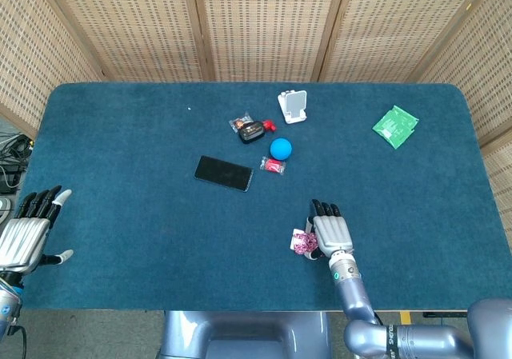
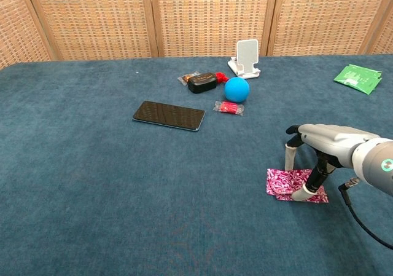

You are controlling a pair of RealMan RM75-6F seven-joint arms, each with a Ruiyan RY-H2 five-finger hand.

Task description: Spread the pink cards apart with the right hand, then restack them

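The pink patterned cards [image 2: 284, 181] lie overlapped in one small pile near the table's front edge, right of centre. From the head view only their left part [image 1: 302, 243] shows beside the hand. My right hand [image 2: 320, 144] arches over the pile, palm down, with the thumb pressing on the cards and a fingertip standing at their far edge. Seen from the head, the right hand [image 1: 330, 231] covers most of the pile. My left hand [image 1: 27, 233] hovers over the table's left edge, fingers spread, holding nothing.
A black phone [image 2: 168, 115] lies mid-table. Behind it are a blue ball [image 2: 236, 89], a red wrapped sweet [image 2: 228, 107], a small black case [image 2: 201, 82] and a white stand [image 2: 247, 58]. A green packet [image 2: 357, 77] lies at the far right.
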